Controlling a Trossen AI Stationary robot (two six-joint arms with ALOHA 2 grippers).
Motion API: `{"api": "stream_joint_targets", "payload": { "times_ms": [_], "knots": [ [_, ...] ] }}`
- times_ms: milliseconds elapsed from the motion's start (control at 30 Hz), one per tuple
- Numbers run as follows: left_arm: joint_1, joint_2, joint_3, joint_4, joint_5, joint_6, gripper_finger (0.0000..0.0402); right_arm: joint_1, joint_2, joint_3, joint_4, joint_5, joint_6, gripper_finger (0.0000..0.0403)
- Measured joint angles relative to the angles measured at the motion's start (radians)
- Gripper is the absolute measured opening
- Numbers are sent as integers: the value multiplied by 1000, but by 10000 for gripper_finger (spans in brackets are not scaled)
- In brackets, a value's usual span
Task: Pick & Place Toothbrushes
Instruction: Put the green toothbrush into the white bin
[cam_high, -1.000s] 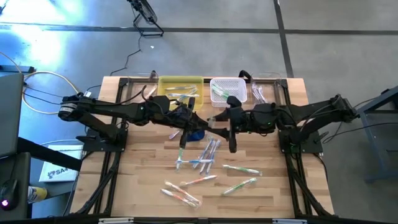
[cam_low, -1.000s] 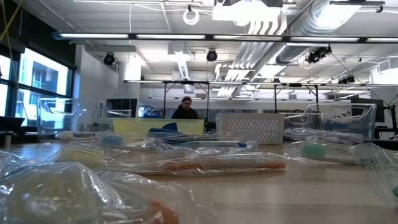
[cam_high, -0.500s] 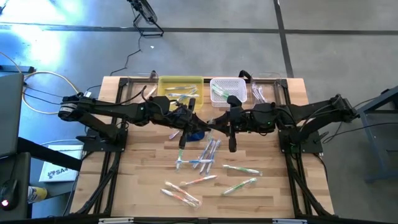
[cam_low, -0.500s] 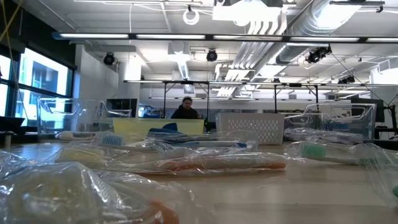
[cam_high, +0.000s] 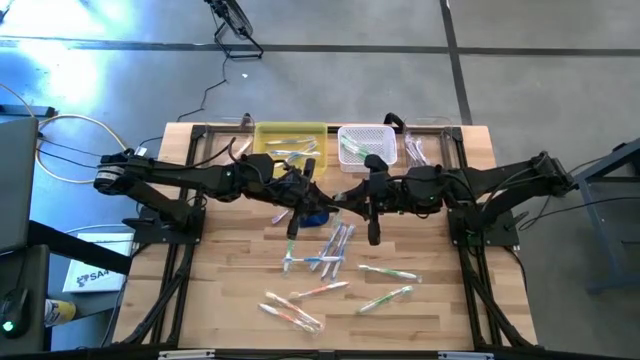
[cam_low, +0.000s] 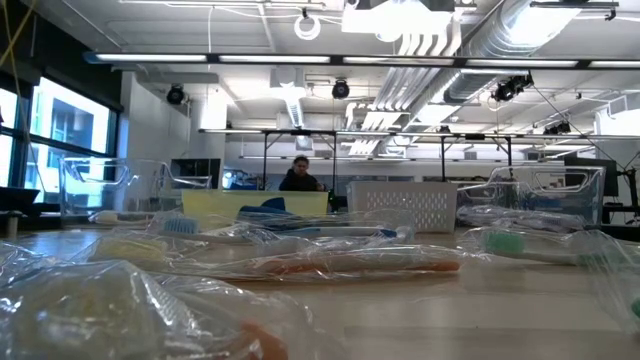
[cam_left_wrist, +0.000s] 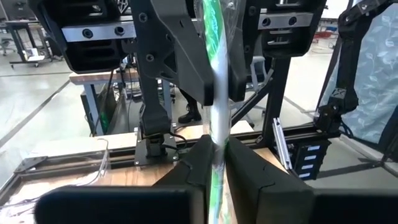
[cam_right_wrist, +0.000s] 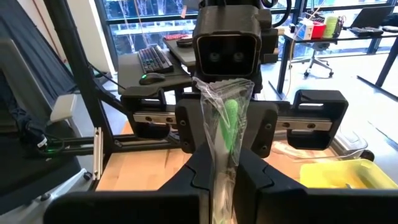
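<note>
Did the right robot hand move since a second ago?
No, only its fingers closed. In the high view the right gripper still sits in the same place, under the white basket.

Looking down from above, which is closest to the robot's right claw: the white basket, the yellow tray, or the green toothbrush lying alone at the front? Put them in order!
From the right gripper, which is at the table's middle:
1. White basket, just behind it at the back edge.
2. Yellow tray, at the back, toward the left arm's side.
3. Green toothbrush, at the front of the table.
The basket and tray are fairly close to call.
</note>
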Motion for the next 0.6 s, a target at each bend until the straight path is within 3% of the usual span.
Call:
{"api": "stream_joint_targets", "payload": {
  "times_ms": [333,467,600],
  "knots": [
    [18,0,0,-15,-25,78,167,0,-1,0,-14,-26,-1,19],
    [59,0,0,-28,37,78,199,-1,-15,0,-47,-21,-1,19],
    [105,0,0,-28,144,65,206,-2,-44,0,-89,-16,-4,19]
  ]
}}
